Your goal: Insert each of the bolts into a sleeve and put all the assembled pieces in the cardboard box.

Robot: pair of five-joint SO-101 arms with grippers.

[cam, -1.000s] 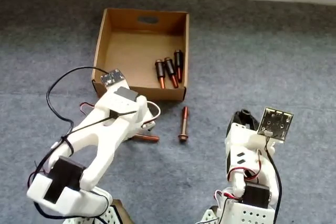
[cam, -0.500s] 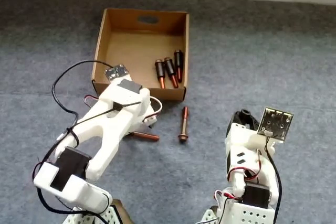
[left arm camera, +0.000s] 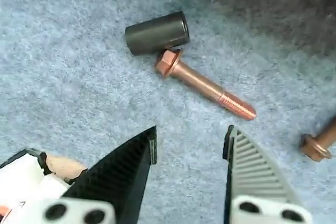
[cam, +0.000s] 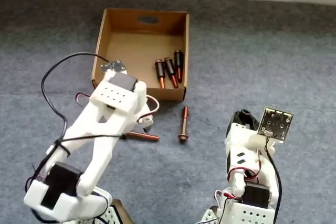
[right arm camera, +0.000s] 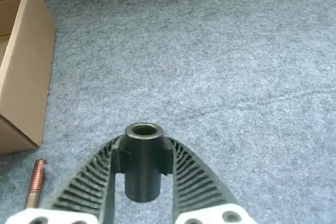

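The right gripper (right arm camera: 143, 145) is clamped on a dark, smooth, cylindrical sleeve (right arm camera: 143, 174) with its open bore showing, so one pairing seems to be under way. To the left of it the left gripper (left arm camera: 190, 134) hangs with its ribbed black fingers (left arm camera: 126, 171) spread wide over the grey, nubby carpet (left arm camera: 63, 77), above a coppery flange-headed bolt (left arm camera: 202, 82) whose head lies just beside a loose sleeve (left arm camera: 157, 32). A second bolt (cam: 183, 123) lies just short of the cardboard box (cam: 105, 40), where three assembled pieces (cam: 169, 71) rest. By my reckoning three are done and two are left.
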